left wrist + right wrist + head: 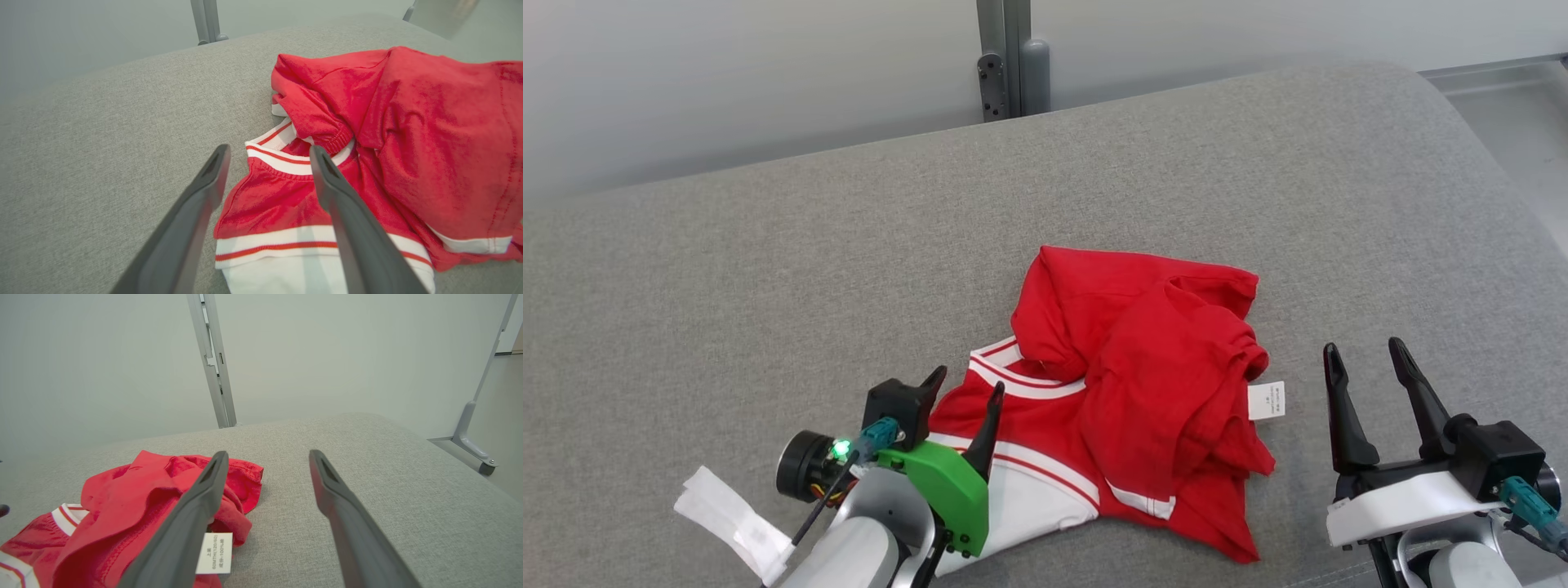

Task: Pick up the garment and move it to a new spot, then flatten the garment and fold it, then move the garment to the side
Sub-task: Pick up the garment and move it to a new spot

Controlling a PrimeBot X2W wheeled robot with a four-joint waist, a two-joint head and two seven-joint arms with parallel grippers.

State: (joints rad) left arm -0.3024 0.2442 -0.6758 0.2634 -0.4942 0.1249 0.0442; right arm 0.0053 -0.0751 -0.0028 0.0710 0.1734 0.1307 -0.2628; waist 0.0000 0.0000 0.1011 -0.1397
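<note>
The garment [1131, 392] is a red shirt with white stripes and a white panel, lying crumpled on the grey padded table [768, 269]. Its white care label [1266, 400] sticks out on the right. My left gripper [968, 390] stands open over the garment's lower-left part, near the striped collar [282, 157], with nothing held between its fingers. My right gripper [1368, 359] is open to the right of the garment, above bare table. In the right wrist view the garment [135, 506] lies left of the right gripper [265, 457], behind its left finger.
A grey metal post [1009, 57] rises behind the table's far edge. A white paper tag [735, 518] hangs by my left wrist. The table's right edge drops off toward the floor [1515, 139]. Bare grey surface lies to the left of and beyond the garment.
</note>
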